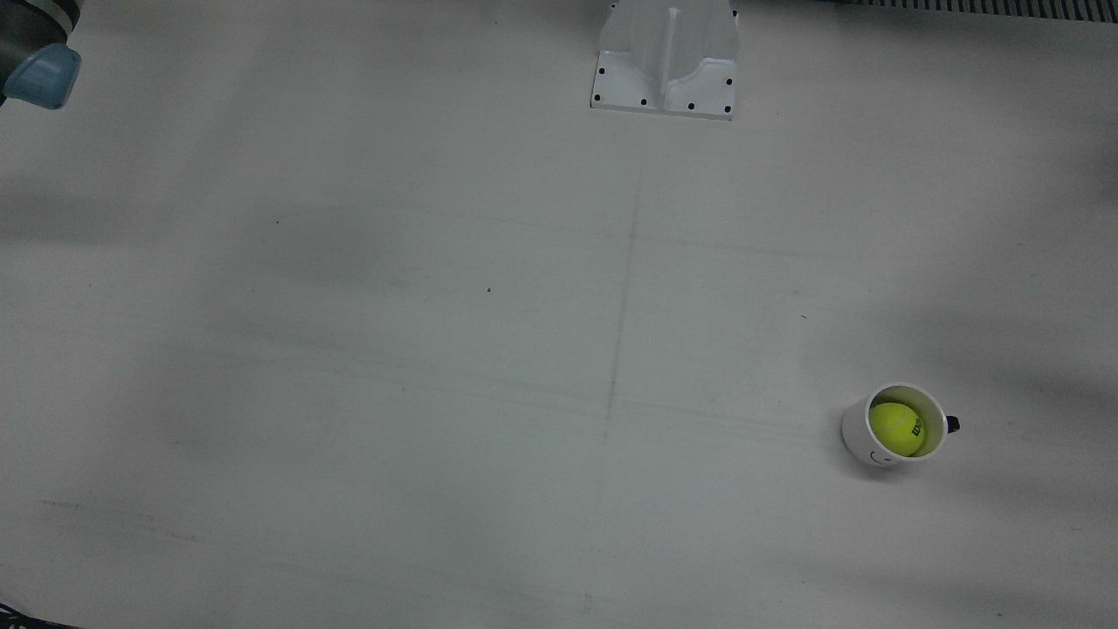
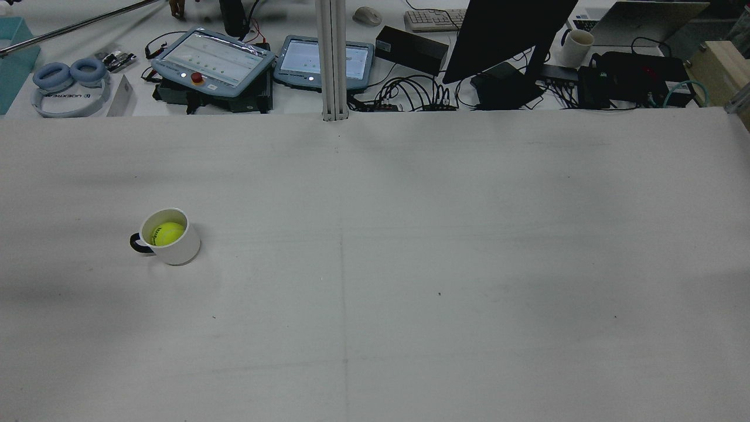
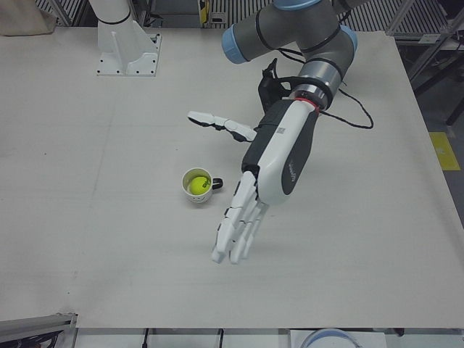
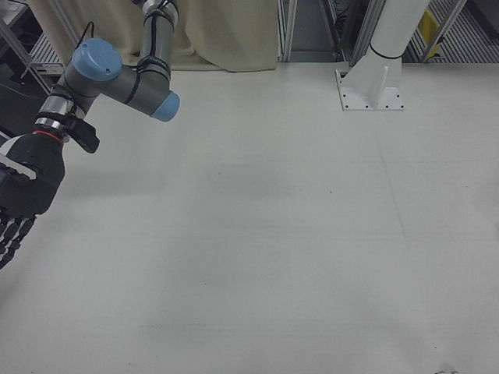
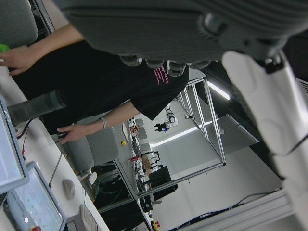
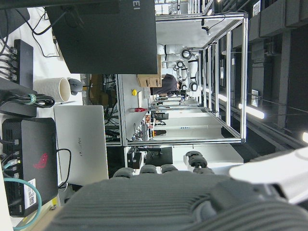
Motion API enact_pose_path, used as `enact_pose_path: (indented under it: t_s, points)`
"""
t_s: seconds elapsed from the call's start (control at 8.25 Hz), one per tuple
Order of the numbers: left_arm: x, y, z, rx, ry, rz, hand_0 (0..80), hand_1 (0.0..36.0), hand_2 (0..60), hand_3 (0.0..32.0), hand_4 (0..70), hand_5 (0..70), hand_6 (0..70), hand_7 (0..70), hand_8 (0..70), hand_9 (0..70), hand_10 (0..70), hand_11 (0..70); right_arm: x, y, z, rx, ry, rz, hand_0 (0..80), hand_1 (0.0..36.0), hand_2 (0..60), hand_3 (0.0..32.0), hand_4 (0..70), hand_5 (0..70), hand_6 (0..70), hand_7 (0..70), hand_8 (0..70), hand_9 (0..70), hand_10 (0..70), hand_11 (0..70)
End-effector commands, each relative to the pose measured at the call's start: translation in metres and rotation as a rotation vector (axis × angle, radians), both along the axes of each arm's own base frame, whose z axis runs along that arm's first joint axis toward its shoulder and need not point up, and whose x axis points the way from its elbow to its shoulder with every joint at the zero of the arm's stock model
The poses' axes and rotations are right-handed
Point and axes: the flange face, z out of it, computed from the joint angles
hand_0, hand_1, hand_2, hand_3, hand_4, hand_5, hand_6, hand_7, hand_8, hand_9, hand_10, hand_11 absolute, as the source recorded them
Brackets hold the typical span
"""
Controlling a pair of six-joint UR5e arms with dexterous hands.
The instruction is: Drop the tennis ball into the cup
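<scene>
Front view: I see the tennis ball [image 1: 897, 428] seated inside the white cup [image 1: 860, 434], which stands upright on the table [image 1: 437, 349] near the view's lower right; a pedestal base [image 1: 665, 65] sits at the top edge.

Rear view: the cup stands alone, well clear of the cluttered desk [image 2: 375, 58] beyond the far edge.

Left-front view: my left hand [image 3: 250, 206] hovers high above the table, fingers extended and spread, holding nothing.

Right-front view: my right hand [image 4: 19, 199] hangs at the frame's left edge, empty, fingers straight; open tabletop surrounds it.
</scene>
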Motion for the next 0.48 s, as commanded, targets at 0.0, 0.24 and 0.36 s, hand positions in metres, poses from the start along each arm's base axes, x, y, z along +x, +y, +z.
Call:
enact_pose_path:
  t_s: [0.0, 0.24, 0.36]
  points:
    - [-0.053, 0.008, 0.061, -0.121, -0.018, -0.098, 65.8, 31.8, 0.0, 0.0, 0.0, 4.3, 0.0, 10.1, 0.0, 0.6, 0.0, 0.0, 0.001, 0.000, -0.001, 0.002, 0.000, 0.001, 0.0, 0.0, 0.0, 0.0, 0.0, 0.0, 0.0, 0.0, 0.0, 0.0, 0.0, 0.0]
    - [-0.052, 0.021, 0.068, -0.147, 0.047, -0.070, 53.9, 25.5, 3.7, 0.0, 0.0, 2.2, 0.1, 9.0, 0.0, 0.4, 0.0, 0.0, -0.001, 0.000, 0.002, -0.004, -0.001, -0.001, 0.0, 0.0, 0.0, 0.0, 0.0, 0.0, 0.0, 0.0, 0.0, 0.0, 0.0, 0.0]
    - [-0.049, 0.034, 0.055, -0.116, 0.056, -0.048, 49.5, 22.3, 9.7, 0.0, 0.0, 0.6, 0.0, 10.3, 0.0, 0.6, 0.0, 0.0, -0.003, 0.000, 0.003, -0.006, -0.001, -0.005, 0.0, 0.0, 0.0, 0.0, 0.0, 0.0, 0.0, 0.0, 0.0, 0.0, 0.0, 0.0]
